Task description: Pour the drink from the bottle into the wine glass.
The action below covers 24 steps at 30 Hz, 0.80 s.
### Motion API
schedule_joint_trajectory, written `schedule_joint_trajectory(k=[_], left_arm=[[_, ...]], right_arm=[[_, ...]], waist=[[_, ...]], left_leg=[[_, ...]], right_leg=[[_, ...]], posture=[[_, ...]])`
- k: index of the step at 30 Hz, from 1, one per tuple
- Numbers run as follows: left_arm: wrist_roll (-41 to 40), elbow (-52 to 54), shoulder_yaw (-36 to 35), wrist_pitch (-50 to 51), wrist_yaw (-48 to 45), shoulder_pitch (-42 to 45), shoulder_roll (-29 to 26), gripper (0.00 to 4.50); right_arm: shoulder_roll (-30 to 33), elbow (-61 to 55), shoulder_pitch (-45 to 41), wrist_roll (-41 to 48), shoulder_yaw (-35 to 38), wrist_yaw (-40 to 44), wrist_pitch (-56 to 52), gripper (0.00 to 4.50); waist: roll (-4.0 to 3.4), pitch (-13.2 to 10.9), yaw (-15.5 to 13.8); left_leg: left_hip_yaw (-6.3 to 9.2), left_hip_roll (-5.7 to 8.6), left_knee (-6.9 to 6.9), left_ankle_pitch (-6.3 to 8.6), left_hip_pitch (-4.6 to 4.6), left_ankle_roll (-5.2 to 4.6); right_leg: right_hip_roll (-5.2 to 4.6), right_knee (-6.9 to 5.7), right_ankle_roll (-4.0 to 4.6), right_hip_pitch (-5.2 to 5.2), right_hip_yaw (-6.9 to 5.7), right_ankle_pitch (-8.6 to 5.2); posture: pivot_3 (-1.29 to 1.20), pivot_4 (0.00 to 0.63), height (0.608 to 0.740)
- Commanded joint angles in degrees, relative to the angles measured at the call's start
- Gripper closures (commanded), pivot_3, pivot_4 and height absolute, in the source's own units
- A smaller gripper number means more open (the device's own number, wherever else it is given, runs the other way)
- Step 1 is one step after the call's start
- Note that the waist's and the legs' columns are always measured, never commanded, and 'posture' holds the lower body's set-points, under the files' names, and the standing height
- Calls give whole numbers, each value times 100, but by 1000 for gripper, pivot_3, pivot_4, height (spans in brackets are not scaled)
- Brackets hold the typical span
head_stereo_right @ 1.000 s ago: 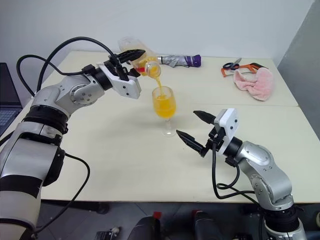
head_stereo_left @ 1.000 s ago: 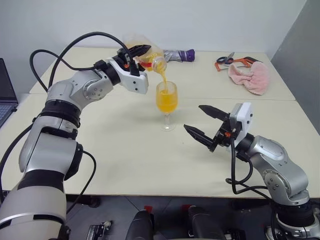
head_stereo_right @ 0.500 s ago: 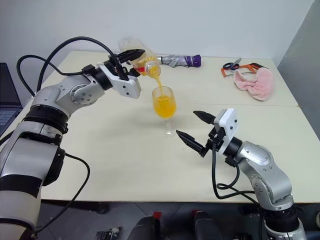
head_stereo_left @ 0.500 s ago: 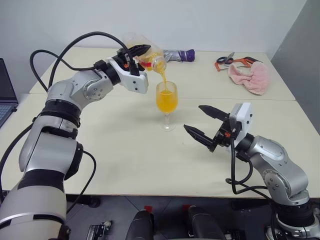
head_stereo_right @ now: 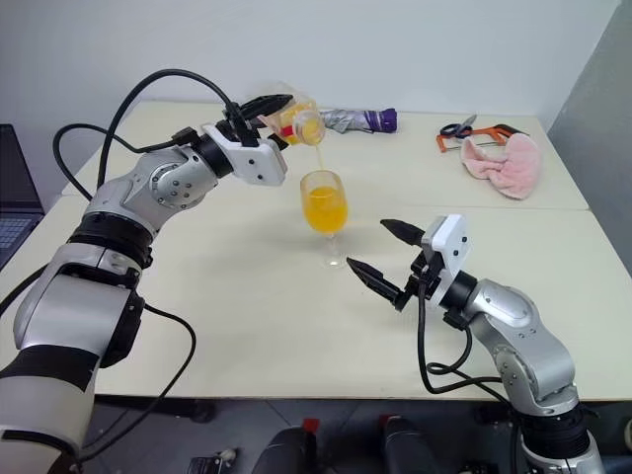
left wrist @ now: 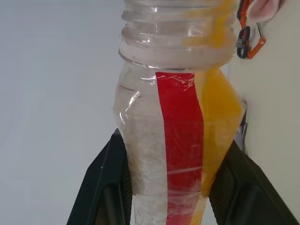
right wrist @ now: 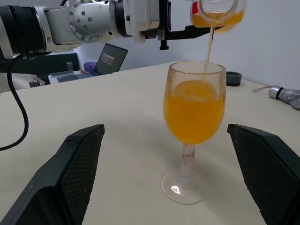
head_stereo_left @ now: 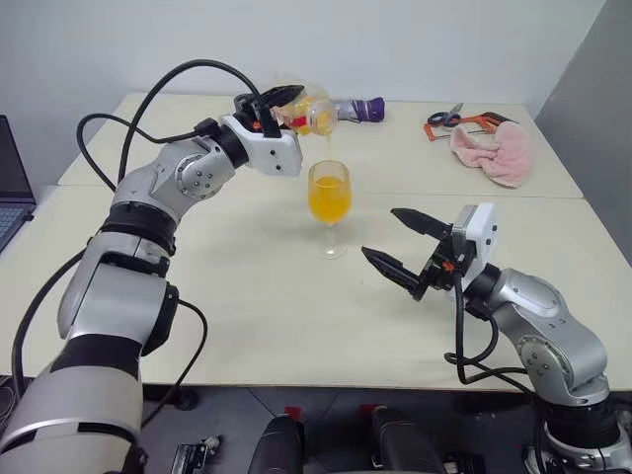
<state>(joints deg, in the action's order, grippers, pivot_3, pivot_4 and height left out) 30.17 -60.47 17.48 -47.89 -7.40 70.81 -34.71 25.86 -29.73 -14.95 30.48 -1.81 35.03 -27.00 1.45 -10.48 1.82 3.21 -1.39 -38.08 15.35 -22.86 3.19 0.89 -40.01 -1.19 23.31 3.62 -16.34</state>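
My left gripper [head_stereo_left: 279, 100] is shut on the bottle [head_stereo_left: 308, 112], which lies tilted with its open mouth above the wine glass [head_stereo_left: 329, 203]. In the left wrist view the bottle [left wrist: 178, 140] sits between both fingers [left wrist: 101, 187], with a little orange drink [left wrist: 216, 108] along one side. A thin stream of drink [right wrist: 208, 47] falls into the wine glass [right wrist: 193, 117], which stands upright on the table and is about two thirds full. My right gripper [head_stereo_left: 381, 233] stands open near the glass's right side, apart from it.
At the table's [head_stereo_left: 247, 296] back right lie a pink cloth [head_stereo_left: 494, 150] and scissors with an orange tool [head_stereo_left: 452, 120]. A folded umbrella [head_stereo_left: 355, 109] lies behind the bottle. A laptop [head_stereo_left: 12, 178] sits at the far left edge.
My left wrist has rolled and the bottle's mouth has come up towards level. The thick stream has thinned to a trickle. The right arm has not moved.
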Motion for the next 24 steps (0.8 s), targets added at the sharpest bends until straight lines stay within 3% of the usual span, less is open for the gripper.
schedule_joint_trajectory(k=[1, 6, 11, 18, 24], left_arm=[[-646, 189, -398, 209, -393, 7, 44, 2811], [-1709, 514, -847, 650, -1406, -195, 378, 2811], [-2856, 1299, -1358, 1743, -2509, -677, 584, 2811], [-3508, 2261, -2229, 3727, -2338, -1740, 153, 2811], [-4327, 3117, -3023, 5301, -2448, -2902, -44, 2812]], right_arm=[[-4, -170, -63, 93, 29, 78, 58, 0], [-15, -164, -88, 83, 11, 84, 71, 0], [52, -241, -95, 102, -49, 182, 19, 0], [250, -406, -179, 207, -345, 512, -267, 0], [123, -48, -860, -203, -882, 387, -540, 0]], waist=[[0, 0, 1], [0, 0, 2], [0, 0, 20], [-1, 0, 150], [0, 0, 140]], left_leg=[[0, -1, -1, 0, 0, 0], [1, 0, -3, 0, -1, 0], [0, -1, -4, 0, 1, 0], [2, -12, -3, 0, 9, 0], [13, -18, -14, -1, 9, 1]], right_leg=[[0, 0, 0, 0, 0, 0], [0, -1, 0, 0, -1, 0], [1, -3, 1, 0, 1, 0], [5, -12, 1, 0, 5, 0], [2, -27, 1, 0, -2, 0]], posture=[[0, 150, 740], [0, 150, 740], [0, 150, 740], [0, 150, 740], [0, 150, 740]])
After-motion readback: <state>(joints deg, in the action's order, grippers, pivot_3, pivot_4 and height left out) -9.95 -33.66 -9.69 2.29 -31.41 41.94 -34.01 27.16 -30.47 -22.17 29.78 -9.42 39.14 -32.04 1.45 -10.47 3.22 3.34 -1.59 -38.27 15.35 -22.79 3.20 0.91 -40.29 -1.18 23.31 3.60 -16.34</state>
